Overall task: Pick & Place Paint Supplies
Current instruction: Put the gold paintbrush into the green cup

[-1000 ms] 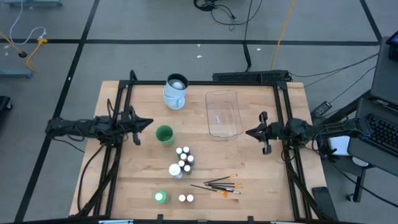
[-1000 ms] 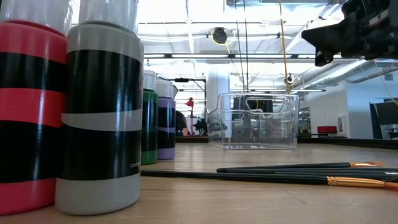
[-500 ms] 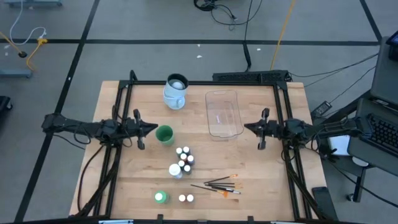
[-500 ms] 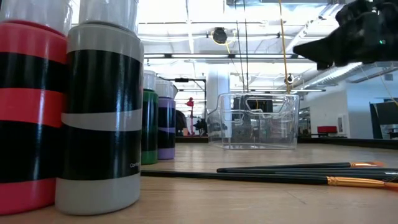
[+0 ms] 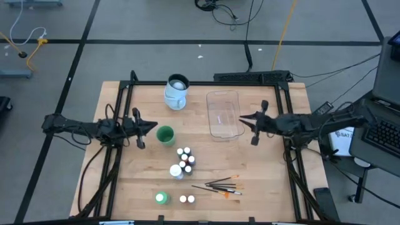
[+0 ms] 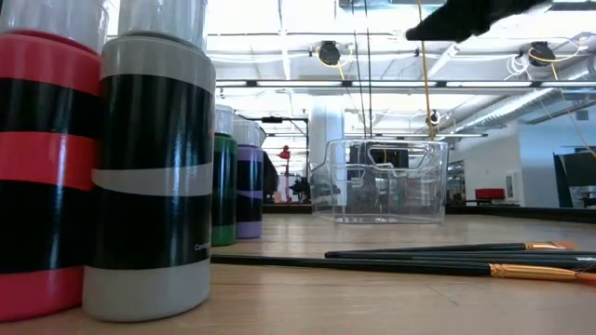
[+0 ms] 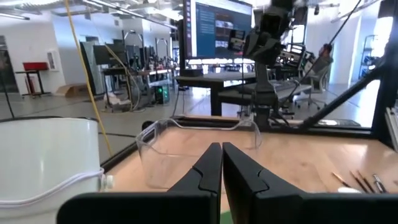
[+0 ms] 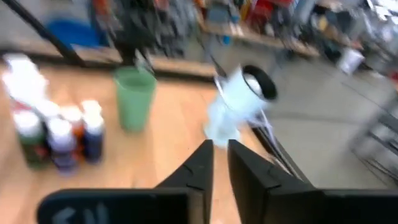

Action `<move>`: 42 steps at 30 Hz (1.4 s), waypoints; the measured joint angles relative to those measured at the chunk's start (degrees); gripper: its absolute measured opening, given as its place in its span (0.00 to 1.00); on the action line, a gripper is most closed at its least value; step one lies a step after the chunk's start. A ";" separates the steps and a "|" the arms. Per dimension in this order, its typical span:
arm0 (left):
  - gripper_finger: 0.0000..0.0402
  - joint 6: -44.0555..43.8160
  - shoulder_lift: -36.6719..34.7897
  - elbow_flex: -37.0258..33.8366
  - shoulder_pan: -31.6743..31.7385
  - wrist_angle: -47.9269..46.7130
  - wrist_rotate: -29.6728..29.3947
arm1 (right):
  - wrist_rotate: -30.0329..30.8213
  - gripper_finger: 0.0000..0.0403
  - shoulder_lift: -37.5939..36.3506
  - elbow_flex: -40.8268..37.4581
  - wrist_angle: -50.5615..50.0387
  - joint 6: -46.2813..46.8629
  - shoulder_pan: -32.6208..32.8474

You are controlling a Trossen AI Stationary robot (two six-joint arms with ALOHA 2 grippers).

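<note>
- As far as we can judge, nothing is placed yet — the clear tray holds nothing.
- Nearest us, the brushes lie on the table; small paint bottles cluster just behind, with three more near the front edge.
- Further back, left gripper, jaws nearly closed, empty, beside the green cup.
- Right gripper hangs at the tray's edge — jaws narrowly parted, empty.

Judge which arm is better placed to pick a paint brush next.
Probably the right. The right gripper hangs by the clear tray, on the brushes' side of the table; the left gripper sits by the green cup, farther across.
</note>
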 joint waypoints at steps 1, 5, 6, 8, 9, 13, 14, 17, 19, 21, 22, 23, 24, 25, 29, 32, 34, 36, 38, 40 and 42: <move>0.05 0.43 0.00 0.00 0.00 -0.41 -0.03 | 2.76 0.18 1.82 2.93 -5.79 1.85 1.33; 0.05 2.93 0.00 0.00 0.00 -0.47 -0.85 | 5.43 0.29 8.51 12.84 -24.27 13.21 6.68; 0.05 3.41 -0.02 0.00 0.00 -0.47 -1.32 | 5.21 0.31 10.06 14.57 -26.83 16.38 8.10; 0.05 4.14 -0.03 0.00 0.00 -0.09 -2.36 | 2.23 0.36 12.52 16.98 -30.04 21.32 10.75; 0.05 4.47 -0.07 0.00 0.00 -0.07 -2.90 | 0.72 0.38 13.63 17.53 -30.26 23.17 12.02; 0.05 4.69 -0.07 0.00 0.00 0.00 -3.68 | -4.81 0.44 18.29 18.17 -30.95 27.13 16.04; 0.05 4.80 -0.07 0.00 0.00 0.02 -3.71 | -5.45 0.45 19.58 18.17 -31.90 27.99 16.70; 0.05 4.87 -0.06 0.00 0.00 0.12 -3.91 | -6.59 0.49 23.83 18.17 -35.24 31.48 17.91; 0.05 4.96 -0.06 0.00 0.00 0.12 -4.07 | -6.81 0.51 27.05 18.17 -36.80 33.09 18.29; 0.05 5.22 -0.04 0.00 0.00 0.37 -4.46 | -8.75 0.53 30.36 18.17 -36.71 33.44 18.69; 0.05 5.22 -0.07 0.00 0.00 0.56 -4.86 | -9.86 0.53 31.97 18.17 -36.14 33.31 18.94; 0.05 5.22 -0.07 0.02 0.00 0.67 -5.37 | -10.99 0.54 33.48 18.17 -35.52 32.83 19.13; 0.05 5.28 -0.07 0.02 0.00 0.69 -5.93 | -11.53 0.55 35.02 18.17 -34.97 32.66 19.50; 0.05 5.51 -0.04 0.02 0.00 0.69 -6.70 | -12.42 0.55 36.34 18.17 -34.69 32.49 19.78; 0.05 6.82 -0.05 0.02 0.00 0.73 -8.68 | -14.25 0.57 40.86 18.16 -34.49 32.82 20.29; 0.05 7.23 -0.07 0.02 0.00 0.74 -9.54 | -20.83 0.57 43.25 18.15 -33.25 33.78 20.22; 0.05 7.31 -0.04 0.02 0.00 0.75 -9.55 | -22.85 0.57 44.83 18.15 -31.55 33.26 20.00; 0.05 7.92 -0.05 0.02 0.00 1.02 -9.56 | -23.07 0.56 46.13 18.15 -30.73 32.14 20.02; 0.05 8.92 -0.04 0.02 0.00 1.61 -9.60 | -23.05 0.56 47.27 18.15 -29.28 30.50 20.02; 0.05 10.19 -0.07 0.04 0.00 2.04 -9.57 | -23.11 0.56 48.52 18.13 -27.58 29.69 20.00; 0.05 11.50 -0.04 0.04 0.00 2.07 -9.60 | -23.92 0.56 49.76 18.13 -26.17 29.85 20.00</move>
